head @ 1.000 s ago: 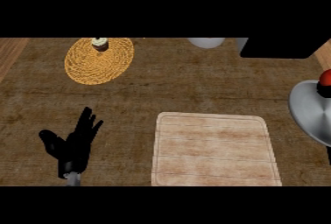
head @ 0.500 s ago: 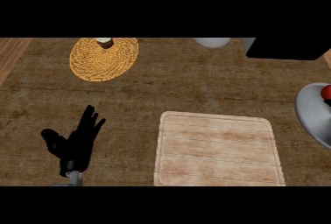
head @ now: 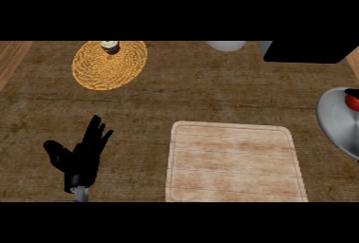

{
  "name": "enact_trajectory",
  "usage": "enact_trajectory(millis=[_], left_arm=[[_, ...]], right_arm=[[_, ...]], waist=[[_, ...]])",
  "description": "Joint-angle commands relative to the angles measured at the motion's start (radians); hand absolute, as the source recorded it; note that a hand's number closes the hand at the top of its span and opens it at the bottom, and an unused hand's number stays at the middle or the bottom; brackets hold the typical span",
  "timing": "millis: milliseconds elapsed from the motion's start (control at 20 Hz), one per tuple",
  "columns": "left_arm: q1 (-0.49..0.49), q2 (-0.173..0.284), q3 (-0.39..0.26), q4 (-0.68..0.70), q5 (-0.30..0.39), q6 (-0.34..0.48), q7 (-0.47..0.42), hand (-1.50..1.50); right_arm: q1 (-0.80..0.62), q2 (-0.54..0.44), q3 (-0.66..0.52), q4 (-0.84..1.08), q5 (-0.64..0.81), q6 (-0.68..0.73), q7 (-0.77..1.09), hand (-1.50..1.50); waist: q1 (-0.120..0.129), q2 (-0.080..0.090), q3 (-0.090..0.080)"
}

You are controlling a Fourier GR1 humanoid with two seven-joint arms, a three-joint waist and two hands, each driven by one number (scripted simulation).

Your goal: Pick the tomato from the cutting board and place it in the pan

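Round red tomato (head: 353, 100) — smooth, light, bruisable; best cupped around its middle — sits inside the grey metal pan (head: 335, 122); pale wooden cutting board (head: 235, 163) bare; left hand (head: 80, 154) rests, fingers spread.

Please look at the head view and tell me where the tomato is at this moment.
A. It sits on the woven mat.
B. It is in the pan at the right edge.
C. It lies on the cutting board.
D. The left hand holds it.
B: the red tomato shows inside the grey pan at the view's right edge, while the cutting board bears nothing and the left hand is open and holds nothing.
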Motion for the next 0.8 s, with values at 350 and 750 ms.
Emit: enact_trajectory(millis=[350, 750], left_arm=[[0.024, -0.016, 0.021, 0.062, 0.002, 0.005, -0.030, 0.00], [0.044, 0.001, 0.020, -0.009, 0.001, 0.003, 0.030, 0.00]], right_arm=[[0.120, -0.133, -0.215, 0.084, -0.292, 0.482, -0.226, -1.50], [0.258, -0.194, -0.194, 0.084, -0.357, 0.751, -0.308, -1.50]], waist=[[-0.044, -0.013, -0.009], [-0.040, -0.017, -0.011]])
